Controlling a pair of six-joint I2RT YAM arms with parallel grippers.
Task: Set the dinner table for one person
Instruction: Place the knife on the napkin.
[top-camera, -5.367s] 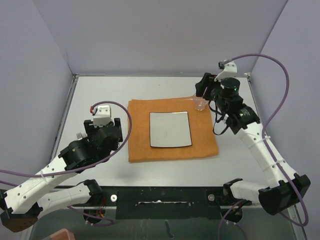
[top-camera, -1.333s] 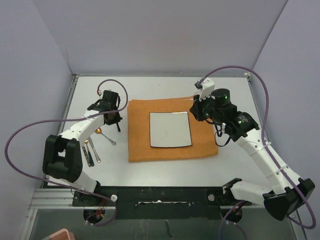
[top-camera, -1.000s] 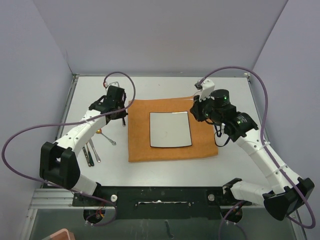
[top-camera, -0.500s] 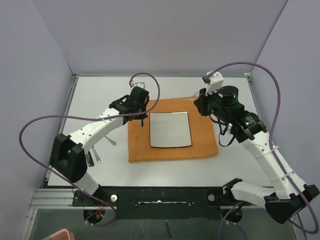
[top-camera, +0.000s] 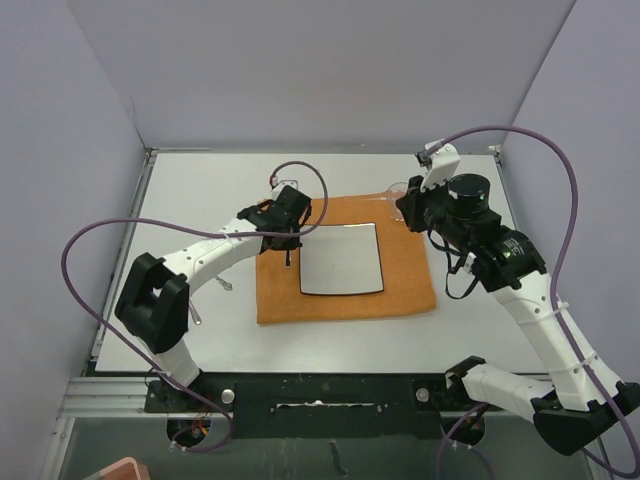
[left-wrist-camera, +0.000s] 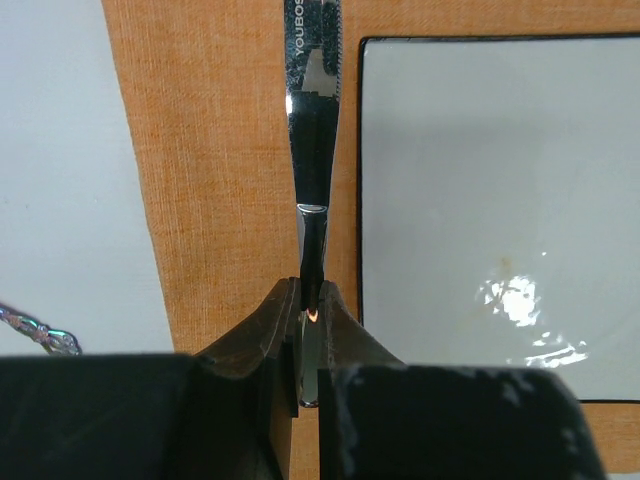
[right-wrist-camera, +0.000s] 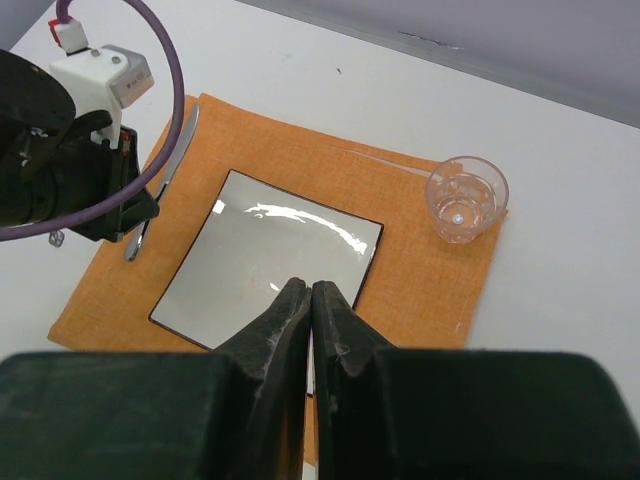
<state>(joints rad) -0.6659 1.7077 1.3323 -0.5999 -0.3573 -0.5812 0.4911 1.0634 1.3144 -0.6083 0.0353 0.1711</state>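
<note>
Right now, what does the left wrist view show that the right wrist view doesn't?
Only the left wrist view: the knife blade's serrated edge and stamped lettering, and the left end effector clamped on its handle, seen close. Only the right wrist view: the glass at the orange mat's corner, the whole square plate, and the right end effector, shut and empty. Both: knife, mat, plate and dinner table.

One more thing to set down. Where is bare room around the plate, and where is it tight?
Free: orange mat strips right of and in front of the plate; the table nearer the arms. Tight: left strip, where the left gripper holds a knife; far-right corner, with the glass.
</note>
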